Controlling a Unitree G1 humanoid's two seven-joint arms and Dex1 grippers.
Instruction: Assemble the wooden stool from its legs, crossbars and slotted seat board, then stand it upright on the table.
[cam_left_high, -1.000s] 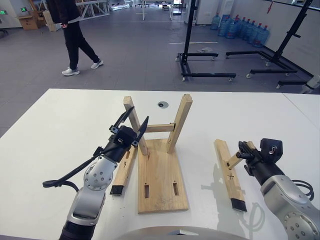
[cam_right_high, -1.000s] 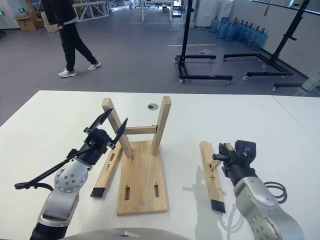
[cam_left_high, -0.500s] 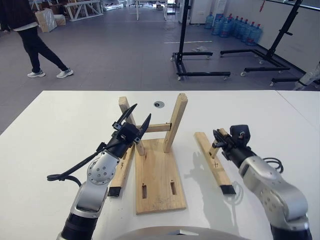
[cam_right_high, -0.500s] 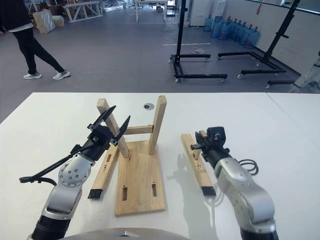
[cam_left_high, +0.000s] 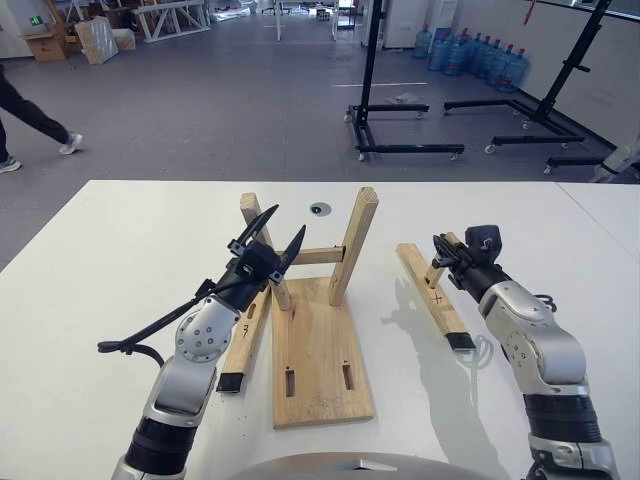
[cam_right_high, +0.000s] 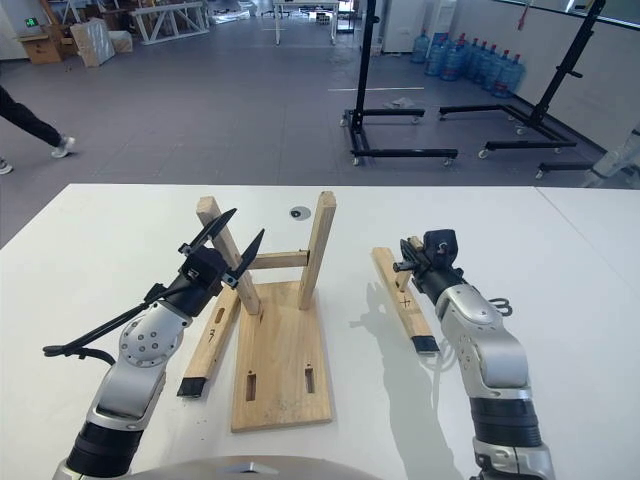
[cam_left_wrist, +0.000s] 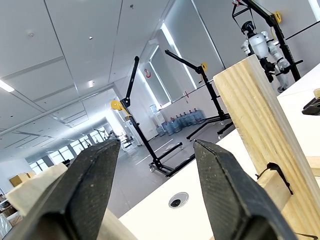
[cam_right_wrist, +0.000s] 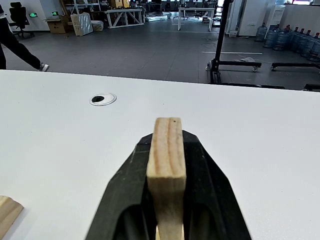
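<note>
**Left tool spread by the upright legs, right tool pinching a crossbar stub**

Your left arm reaches forward over the white table (cam_left_high: 120, 230), forearm angled up, with the left tool (cam_left_high: 287, 220) raised beside the near upright pale wooden leg (cam_left_high: 251, 208). Its black fingers (cam_left_wrist: 90, 195) are spread wide and hold nothing; whether one brushes that leg can't be told.

That leg, a short wooden crossbar (cam_left_high: 322, 256) and a second upright leg (cam_left_high: 355, 240) stand in the far end of the flat slotted wooden seat board (cam_left_high: 318, 350). A loose leg (cam_left_high: 240, 345) lies just left of the board.

Your right arm is bent inward, its right tool (cam_left_high: 447, 256) pressed onto a wooden stub (cam_right_wrist: 166, 150) that joins a black-tipped wooden leg (cam_left_high: 432, 298), right of the board. That arm's shadow falls beside the leg.
</note>
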